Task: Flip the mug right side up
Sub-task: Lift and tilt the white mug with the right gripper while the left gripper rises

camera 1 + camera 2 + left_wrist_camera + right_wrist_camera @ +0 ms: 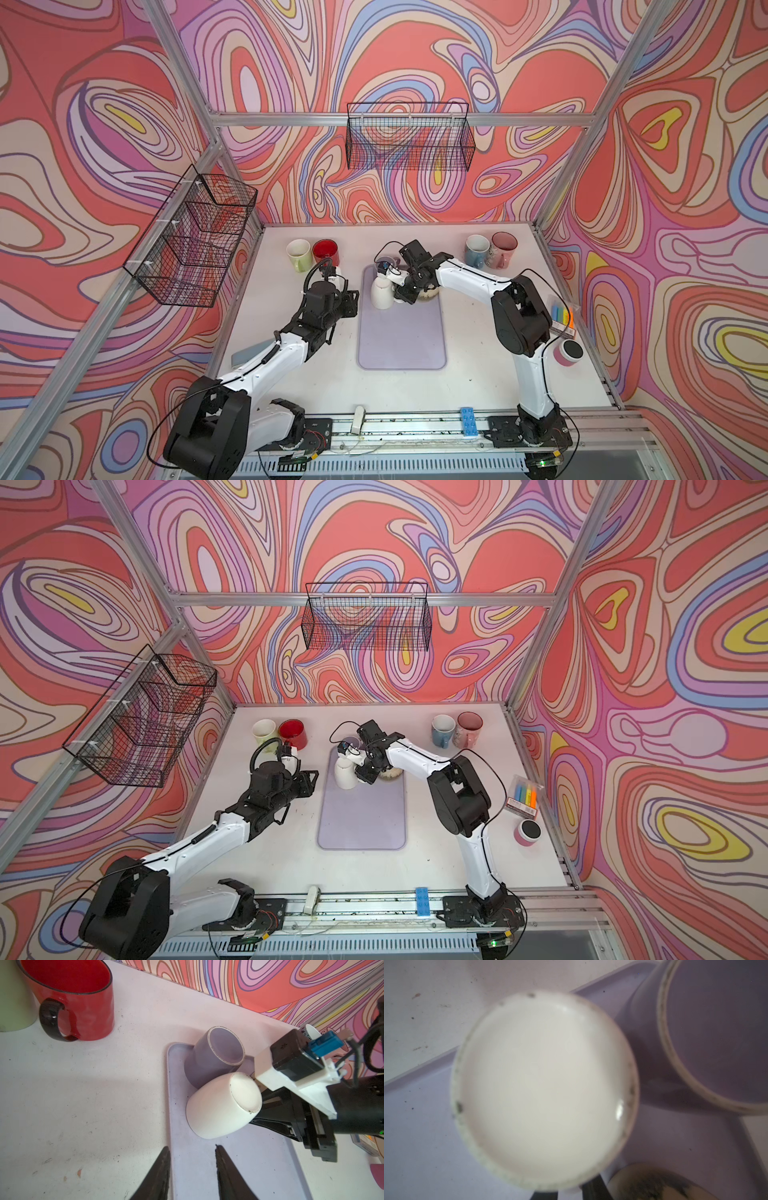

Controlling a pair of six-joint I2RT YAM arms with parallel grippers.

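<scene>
Right gripper [258, 1111] is clamping the white mug [220, 1107] from its handle side, fingers drawn almost together. The mug is sitting upside down, glossy cream base up and dark specks dotting the foot ring, at the far left corner of the lavender mat [401, 340]. A purple mug [216, 1057], also inverted, is crowding just beside it at the mat's far edge. Left gripper [191, 1148] is hovering over the mat's left edge, fingers narrowly parted, holding nothing. Red mug [79, 1001] is standing upright near the table's [478, 374] far left corner. Marker box [563, 318] is lying at the right edge, its label too small to read.
</scene>
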